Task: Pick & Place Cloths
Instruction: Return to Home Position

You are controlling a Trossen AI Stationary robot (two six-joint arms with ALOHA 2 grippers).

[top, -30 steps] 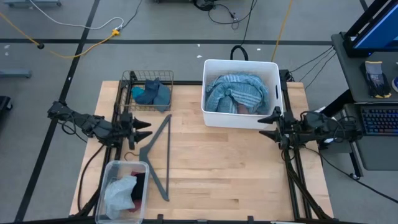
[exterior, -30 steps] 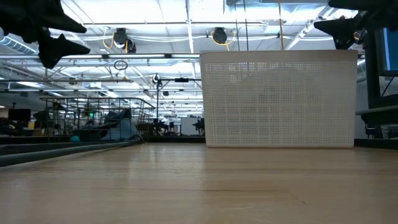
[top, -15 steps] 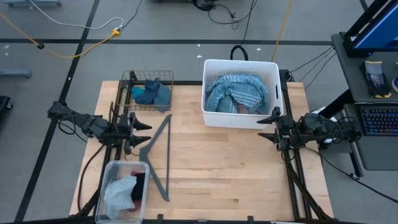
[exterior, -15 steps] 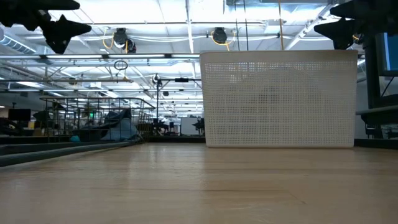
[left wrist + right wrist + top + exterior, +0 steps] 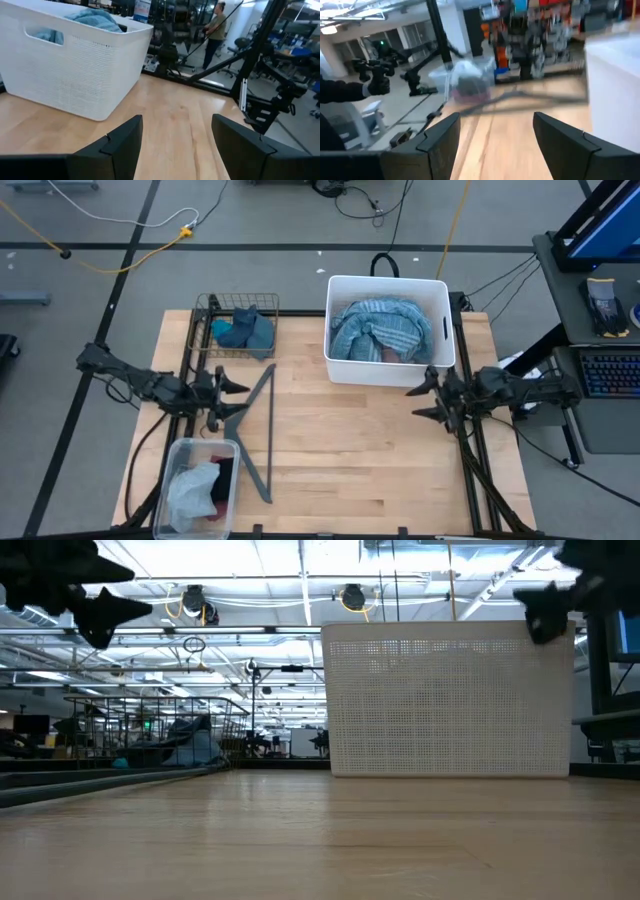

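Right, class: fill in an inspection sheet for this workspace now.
Surface: pale wooden table, dark frame rails at both sides.
Job's things: striped blue cloth in white bin; teal and dark blue cloths in wire basket; pale cloth in transparent bin.
Clutter: grey hanger flat on the table.
Hands: left hand and right hand open, empty, raised.
Cables: yellow cable on the floor.
Surroundings: keyboard beside table; person in background.

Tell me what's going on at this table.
Nobody is handling anything. The left gripper and right gripper hover open and empty at opposite sides of the table. A striped cloth fills the white bin, blue cloths lie in the wire basket, and grey and black cloths sit in the clear bin. A hanger lies on the table.
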